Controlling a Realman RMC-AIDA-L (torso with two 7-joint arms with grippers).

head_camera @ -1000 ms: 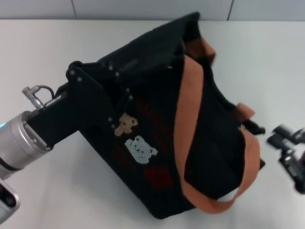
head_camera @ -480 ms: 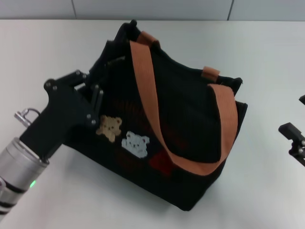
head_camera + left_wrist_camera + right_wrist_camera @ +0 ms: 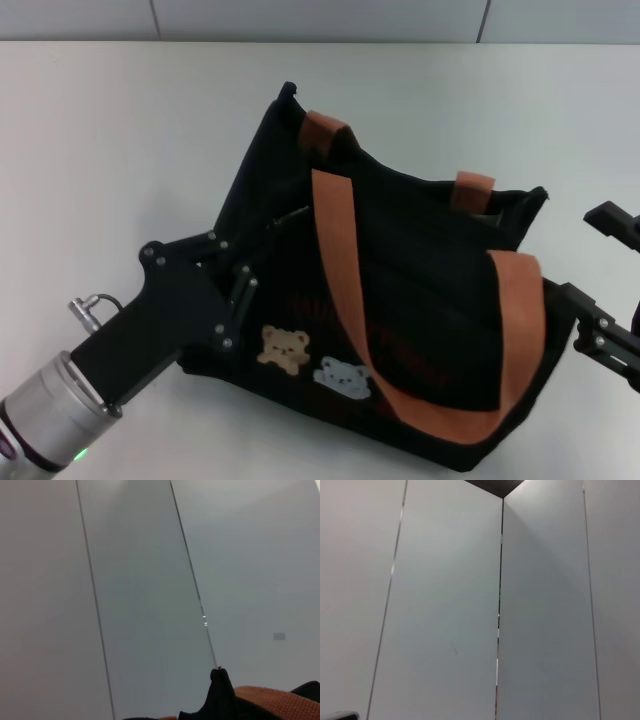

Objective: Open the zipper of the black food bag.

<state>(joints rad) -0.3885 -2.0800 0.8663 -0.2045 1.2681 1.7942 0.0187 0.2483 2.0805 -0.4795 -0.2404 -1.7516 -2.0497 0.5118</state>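
Note:
The black food bag (image 3: 420,300) stands on the white table with two bear patches (image 3: 310,362) on its front. Its orange-brown straps (image 3: 345,270) are draped over the top. My left gripper (image 3: 243,268) is at the bag's left end. Its fingertips are buried in the black fabric there and seem shut on it. My right gripper (image 3: 603,277) stands open just off the bag's right end, with one finger (image 3: 612,219) farther back and the other nearer. I cannot make out the zipper or its pull tab on the dark top. In the left wrist view a bag corner (image 3: 220,695) and a strap (image 3: 272,702) show.
The white table (image 3: 110,140) runs back to a grey panelled wall (image 3: 320,18). The right wrist view shows only wall panels (image 3: 445,610). Nothing else lies on the table.
The bag has come down and swung round with my left gripper. The bag's right end has come in closer to my right gripper.

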